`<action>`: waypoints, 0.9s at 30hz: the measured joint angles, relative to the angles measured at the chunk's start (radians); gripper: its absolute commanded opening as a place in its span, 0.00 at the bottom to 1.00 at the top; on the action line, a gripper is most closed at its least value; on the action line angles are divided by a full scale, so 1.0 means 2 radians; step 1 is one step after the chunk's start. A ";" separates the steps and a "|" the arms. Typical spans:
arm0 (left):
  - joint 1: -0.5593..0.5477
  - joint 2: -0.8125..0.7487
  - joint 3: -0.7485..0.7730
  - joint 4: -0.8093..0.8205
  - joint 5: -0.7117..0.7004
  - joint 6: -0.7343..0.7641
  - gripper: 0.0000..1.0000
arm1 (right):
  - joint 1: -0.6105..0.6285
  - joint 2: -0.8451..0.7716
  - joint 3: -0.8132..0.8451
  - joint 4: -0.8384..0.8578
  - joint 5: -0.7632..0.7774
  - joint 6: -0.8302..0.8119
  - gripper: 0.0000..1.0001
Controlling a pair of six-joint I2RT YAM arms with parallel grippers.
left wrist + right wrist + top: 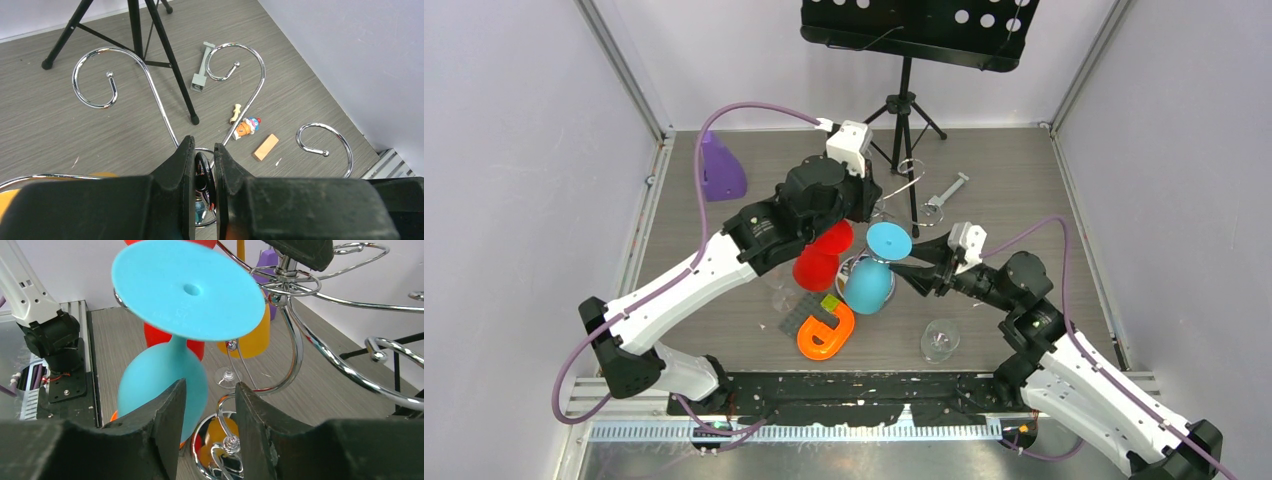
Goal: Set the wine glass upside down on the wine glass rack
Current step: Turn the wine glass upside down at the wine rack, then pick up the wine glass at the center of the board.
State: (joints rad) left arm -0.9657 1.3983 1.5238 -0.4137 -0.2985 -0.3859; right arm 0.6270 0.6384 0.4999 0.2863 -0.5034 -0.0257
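The chrome wine glass rack (pixel 910 176) stands mid-table; its curled arms (pixel 125 55) and post (pixel 295 340) show in both wrist views. A blue wine glass (pixel 870 282) is upside down beside the post, foot (pixel 187 290) up and tilted, bowl (pixel 155 380) down. I cannot see which arm carries it. A red glass (pixel 821 257) and an orange glass (pixel 252 340) hang there too. My left gripper (pixel 204 150) is shut on the rack's top ring. My right gripper (pixel 207 387) is open, right beside the blue bowl, with the mirror base (pixel 220 450) beyond its fingers.
A black tripod music stand (pixel 906 95) stands behind the rack. A clear glass (pixel 940 340) stands front right, another clear one (pixel 227 375) near the rack. An orange piece (pixel 826 332), a grey plate (pixel 807 310), a purple object (pixel 720 166), a grey tool (pixel 200 75), a toy (pixel 246 127) and a wood block (pixel 265 146) lie around.
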 measured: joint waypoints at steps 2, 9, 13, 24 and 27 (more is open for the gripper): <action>0.000 0.000 0.000 0.000 0.000 0.000 0.14 | 0.000 -0.009 0.000 -0.010 0.004 -0.005 0.51; 0.000 0.000 0.000 -0.005 0.002 0.000 0.32 | 0.000 -0.065 0.001 -0.047 0.018 -0.021 0.57; 0.000 0.000 -0.001 -0.008 0.006 0.000 0.42 | 0.000 -0.099 0.011 -0.076 0.025 -0.027 0.60; 0.000 -0.010 -0.001 -0.013 0.008 0.000 0.72 | 0.000 -0.150 0.064 -0.187 0.098 -0.024 0.65; 0.000 -0.020 -0.001 -0.016 0.004 0.000 0.84 | 0.000 -0.151 0.077 -0.219 0.127 -0.018 0.68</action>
State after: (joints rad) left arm -0.9653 1.3575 1.5223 -0.4465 -0.2913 -0.3851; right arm 0.6266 0.3355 0.6544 -0.1513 -0.2493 -0.0624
